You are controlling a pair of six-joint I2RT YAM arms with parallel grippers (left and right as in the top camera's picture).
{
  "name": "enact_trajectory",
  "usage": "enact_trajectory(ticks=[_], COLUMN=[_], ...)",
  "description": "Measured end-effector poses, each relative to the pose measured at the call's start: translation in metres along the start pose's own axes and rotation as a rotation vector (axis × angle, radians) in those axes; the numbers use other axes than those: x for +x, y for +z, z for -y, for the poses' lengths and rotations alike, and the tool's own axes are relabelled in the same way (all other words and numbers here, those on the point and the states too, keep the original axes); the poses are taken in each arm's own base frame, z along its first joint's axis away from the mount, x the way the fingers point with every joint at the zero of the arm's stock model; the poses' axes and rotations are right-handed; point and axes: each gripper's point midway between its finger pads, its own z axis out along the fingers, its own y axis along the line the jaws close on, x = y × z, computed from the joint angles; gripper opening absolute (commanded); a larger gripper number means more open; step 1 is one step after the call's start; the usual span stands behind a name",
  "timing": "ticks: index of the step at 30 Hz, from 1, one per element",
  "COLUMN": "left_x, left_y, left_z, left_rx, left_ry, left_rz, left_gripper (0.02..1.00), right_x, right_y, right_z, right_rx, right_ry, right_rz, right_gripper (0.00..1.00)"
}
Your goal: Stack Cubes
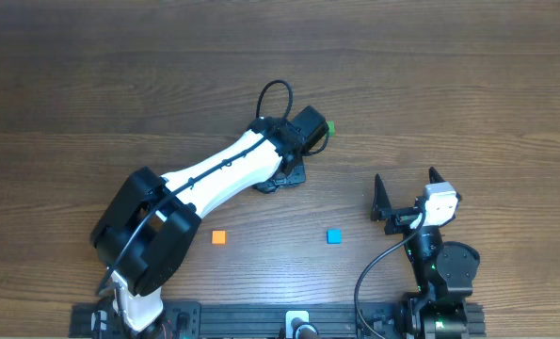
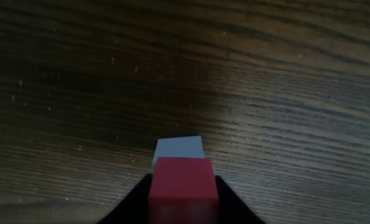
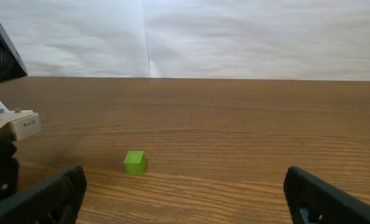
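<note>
Brown wooden table (image 1: 91,75), grain running side to side. Near the front sits an orange cube (image 1: 219,237), and a blue cube (image 1: 334,236) lies well apart to its right. Farther back rests a green cube (image 3: 134,162), and a pale grey cube (image 2: 179,147) sits flat on the wood too.

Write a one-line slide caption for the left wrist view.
Left gripper clamps a red cube over the wooden table, a pale grey cube just beyond it.

White-shelled arm (image 1: 225,171), black joints, looping black cable (image 1: 276,83).
</note>
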Motion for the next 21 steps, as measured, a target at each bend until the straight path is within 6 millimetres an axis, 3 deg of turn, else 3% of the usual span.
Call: enact_trajectory(ticks=[3,11,14,16,21], left_x=[0.000,0.000,0.003,0.005,0.003], left_y=[0.000,0.000,-0.010,-0.025,-0.097], left_z=[0.000,0.000,-0.006,-0.011,-0.019], left_rx=[0.000,0.000,-0.006,0.000,0.117], left_ry=[-0.007,-0.011,-0.010,-0.011,-0.026], left_rz=[0.000,-0.001,-0.006,-0.002,0.088], left_gripper=[0.993,1.000,1.000,1.000,1.000], right_x=[0.000,0.000,0.000,0.000,0.000], right_y=[0.000,0.000,0.000,0.000,0.000], right_z=[0.000,0.000,0.000,0.000,0.000], right_rx=[0.000,0.000,0.000,0.000,0.000], right_ry=[0.000,0.000,0.000,0.000,0.000], right_rz=[0.000,0.000,0.000,0.000,0.000], right_gripper=[0.993,0.991,0.991,0.993,0.991])
